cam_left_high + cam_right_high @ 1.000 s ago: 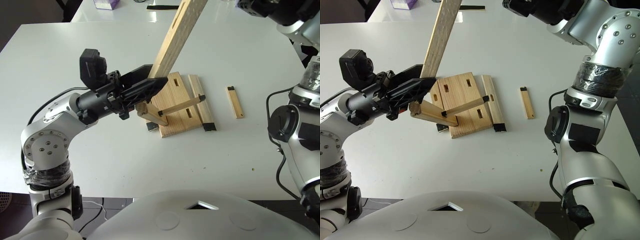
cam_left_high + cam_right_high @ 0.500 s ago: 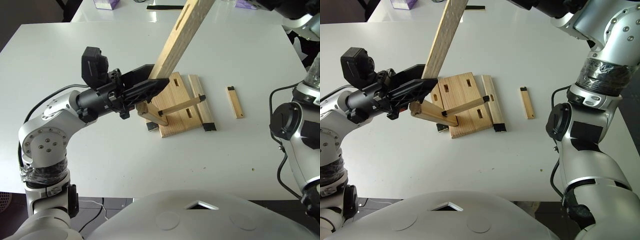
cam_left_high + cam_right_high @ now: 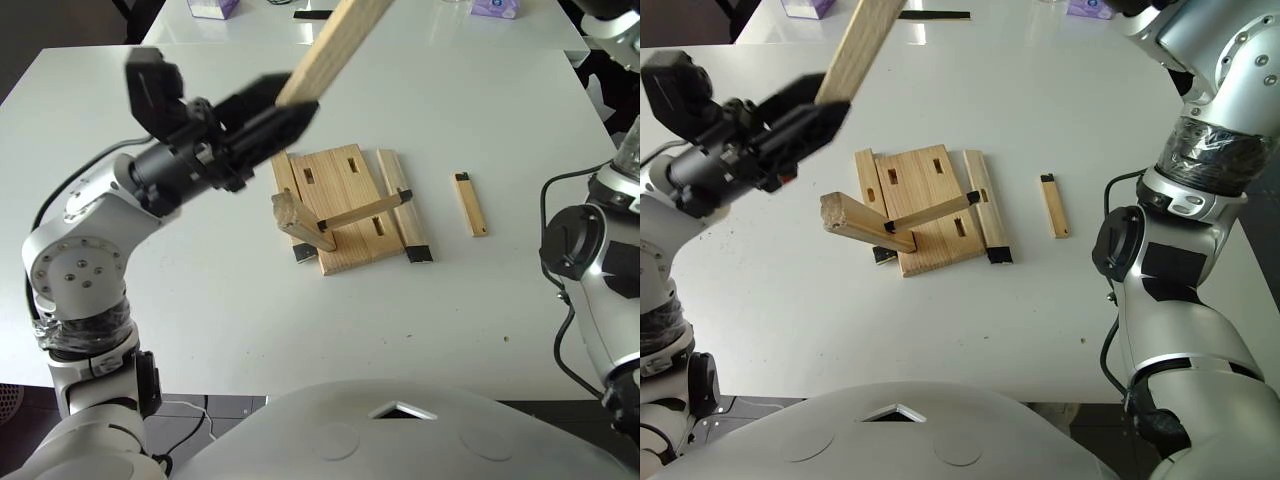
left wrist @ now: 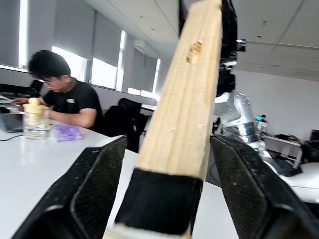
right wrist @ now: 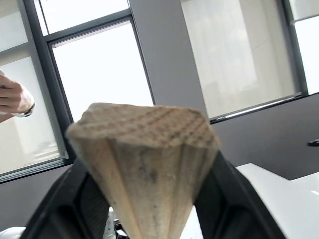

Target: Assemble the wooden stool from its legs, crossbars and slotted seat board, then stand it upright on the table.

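long pale wooden leg (image 3: 325, 50) is in the air above the white table (image 3: 230, 320), slanting from the robot's left up toward the far right. right gripper (image 5: 144, 149) is pinching its upper end: in the right wrist view the wood touches the black fingers (image 5: 82, 199) on both sides. The leg's black-capped lower end sits at the left gripper (image 3: 295, 112); can't tell whether that one is clamped on it or only bracketing it. Below the raised leg, the flat slotted wooden seat board (image 3: 340, 190) lies on the table, three slots showing. A flat wooden leg with a black foot (image 3: 412, 235) lies just beside the board's right edge. A narrow wooden leg strip (image 3: 283, 172) runs along its left edge. A thick wooden piece (image 3: 300, 222) stands up from the board's near-left corner, with its blunt end at the top. A thin black-tipped crossbar (image 3: 365, 210) runs from it across the board to the right-hand leg. Can't tell whether either is seated in a slot. A short black-ended wooden bar (image 3: 469, 205) lies flat by itself, well apart to the right of the board. Stool not assembled, only one leg upright.
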Motion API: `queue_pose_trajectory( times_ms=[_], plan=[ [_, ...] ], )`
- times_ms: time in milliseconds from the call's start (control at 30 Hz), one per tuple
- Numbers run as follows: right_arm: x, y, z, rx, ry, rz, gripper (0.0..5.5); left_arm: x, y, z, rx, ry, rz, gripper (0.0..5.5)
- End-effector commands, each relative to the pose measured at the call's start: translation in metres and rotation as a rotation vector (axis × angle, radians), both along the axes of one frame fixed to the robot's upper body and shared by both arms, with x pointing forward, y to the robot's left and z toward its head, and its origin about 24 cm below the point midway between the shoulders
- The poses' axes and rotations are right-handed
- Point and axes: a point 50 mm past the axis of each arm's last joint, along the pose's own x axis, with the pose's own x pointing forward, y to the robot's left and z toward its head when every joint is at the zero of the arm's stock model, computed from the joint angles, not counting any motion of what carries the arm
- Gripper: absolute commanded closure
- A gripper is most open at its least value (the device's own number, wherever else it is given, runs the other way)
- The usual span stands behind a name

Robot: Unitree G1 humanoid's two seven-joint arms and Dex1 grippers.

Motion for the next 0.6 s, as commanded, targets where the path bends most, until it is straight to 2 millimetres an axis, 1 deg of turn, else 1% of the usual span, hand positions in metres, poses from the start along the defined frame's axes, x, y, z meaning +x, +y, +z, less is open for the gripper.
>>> queue_pose_trajectory(
  times_ms=[33, 100, 167, 267, 333, 433, 500, 533, 600],
  plan=[
    [-0.002, -0.008, 0.018, 0.0, -0.106, -0.043, 3.46, 0.005, 0.007, 0.001, 0.018, 0.006, 0.069, 2.46],
    [-0.001, -0.01, 0.017, -0.034, -0.145, -0.073, 3.46, 0.005, 0.008, -0.002, 0.021, 0.012, 0.094, 2.46],
    [0.004, -0.013, 0.006, -0.136, -0.191, -0.13, 3.46, 0.006, 0.012, -0.005, 0.002, 0.023, 0.144, 2.46],
    [0.015, -0.02, -0.041, -0.361, -0.207, -0.168, 3.46, 0.01, 0.026, -0.009, -0.107, 0.041, 0.282, 2.46],
    [0.019, -0.024, -0.065, -0.442, -0.202, -0.153, 3.46, 0.011, 0.032, -0.012, -0.182, 0.059, 0.372, 2.46],
    [0.025, -0.027, -0.09, -0.498, -0.178, -0.116, 3.46, 0.014, 0.038, -0.022, -0.283, 0.099, 0.476, 2.46],
    [0.025, -0.027, -0.107, -0.531, -0.157, -0.077, 3.46, 0.015, 0.038, -0.03, -0.344, 0.137, 0.526, 2.46],
    [0.024, -0.027, -0.113, -0.542, -0.148, -0.056, 3.46, 0.013, 0.037, -0.035, -0.358, 0.153, 0.546, 2.46],
    [0.021, -0.028, -0.119, -0.544, -0.137, -0.035, 3.46, 0.011, 0.036, -0.043, -0.376, 0.178, 0.567, 2.46]
  ],
)
